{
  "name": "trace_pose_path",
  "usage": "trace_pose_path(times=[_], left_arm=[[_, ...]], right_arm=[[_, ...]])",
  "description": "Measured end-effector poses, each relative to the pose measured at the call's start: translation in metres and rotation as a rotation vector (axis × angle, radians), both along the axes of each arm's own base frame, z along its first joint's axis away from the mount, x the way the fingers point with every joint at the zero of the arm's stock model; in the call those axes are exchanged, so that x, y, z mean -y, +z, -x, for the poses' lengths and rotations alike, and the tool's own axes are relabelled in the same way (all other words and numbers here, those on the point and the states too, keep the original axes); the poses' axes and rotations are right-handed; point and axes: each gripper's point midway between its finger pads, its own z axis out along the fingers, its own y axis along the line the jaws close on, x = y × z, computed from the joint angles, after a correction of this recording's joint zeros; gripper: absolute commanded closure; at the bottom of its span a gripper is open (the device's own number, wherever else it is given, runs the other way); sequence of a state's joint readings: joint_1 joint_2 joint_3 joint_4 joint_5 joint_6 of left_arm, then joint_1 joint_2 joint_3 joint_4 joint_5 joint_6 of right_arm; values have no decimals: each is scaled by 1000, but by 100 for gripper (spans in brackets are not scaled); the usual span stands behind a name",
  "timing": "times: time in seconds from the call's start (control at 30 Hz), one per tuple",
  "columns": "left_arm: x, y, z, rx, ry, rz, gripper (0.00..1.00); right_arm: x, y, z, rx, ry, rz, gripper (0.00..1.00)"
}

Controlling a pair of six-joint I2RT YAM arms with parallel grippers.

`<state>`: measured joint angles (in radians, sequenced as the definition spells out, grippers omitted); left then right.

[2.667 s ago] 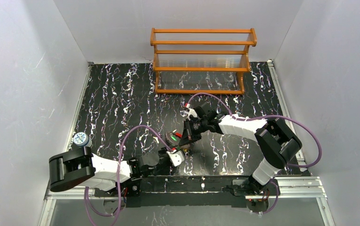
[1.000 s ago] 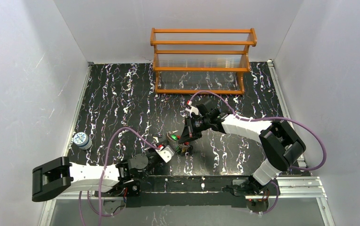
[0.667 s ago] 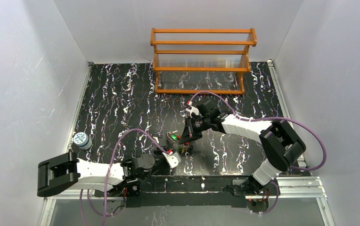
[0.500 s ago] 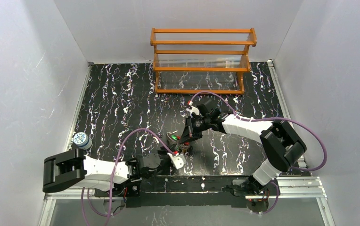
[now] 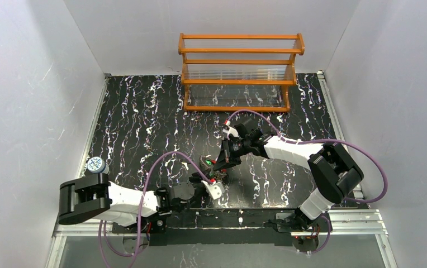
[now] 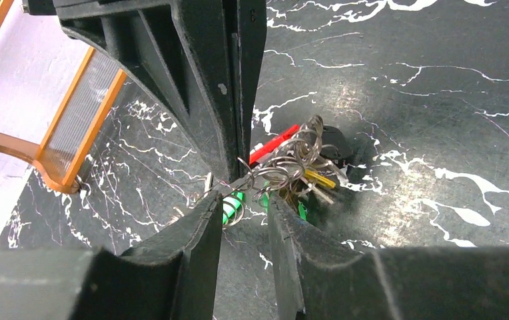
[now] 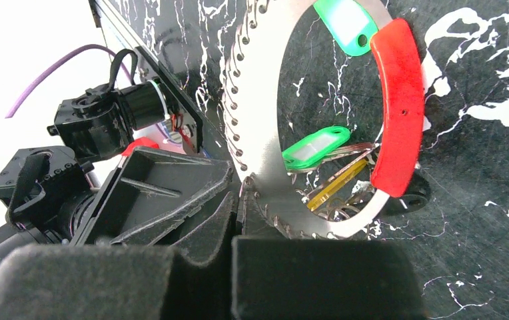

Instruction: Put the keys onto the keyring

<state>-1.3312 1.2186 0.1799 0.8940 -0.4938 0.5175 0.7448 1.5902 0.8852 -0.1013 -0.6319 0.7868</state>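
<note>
The keyring (image 7: pixel 398 113), an oval band mostly silver with a red grip, stands upright with my right gripper (image 7: pixel 237 203) shut on its lower silver edge. Two green keys (image 7: pixel 315 148) and a yellow key (image 7: pixel 335 187) hang with small split rings at the ring's low end, beside a black fob (image 7: pixel 408 193). My left gripper (image 6: pixel 245 203) stands narrowly open just under that bunch. A green key (image 6: pixel 233 203) and a split ring lie at its fingertips, and the yellow key (image 6: pixel 320 179) is just beyond. From above, both grippers meet at the bunch (image 5: pixel 216 176).
An orange wooden rack (image 5: pixel 239 72) stands at the back of the black marbled table (image 5: pixel 144 111). A small jar with a white-blue lid (image 5: pixel 94 164) sits at the left edge by the left arm's elbow. White walls close in both sides.
The left arm has swung right and its gripper has come back in under the key bunch. The right gripper has held the keyring almost still.
</note>
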Motion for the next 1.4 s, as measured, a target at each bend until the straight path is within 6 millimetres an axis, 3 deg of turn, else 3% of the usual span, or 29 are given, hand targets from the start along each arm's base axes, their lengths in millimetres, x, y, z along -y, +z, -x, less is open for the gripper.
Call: trace_pose_path(times=[0.3,0.53,0.67,0.8,0.87,1.07,1.2,1.4], left_arm=[[8,2,-4,14,12,-1,75],[10,-1,-6,16,23,-11,90],[8,-2,-8,9,41,-4,100],[6,5,-9,5,64,38,100],[2,9,-9,4,76,73,100],[-19,15,-7,-6,112,169,100],[-29,18,-4,-26,125,229,100],[-40,25,-2,-97,173,378,76]], right_arm=[[1,1,-1,-8,-4,-4,93],[3,-1,0,-34,-12,-6,86],[2,3,-1,-32,-4,-30,72],[-1,8,0,-23,22,-63,52],[-1,11,1,-14,29,-73,48],[0,35,1,73,51,-124,48],[2,35,1,104,66,-122,47],[13,15,-4,164,67,-33,43]])
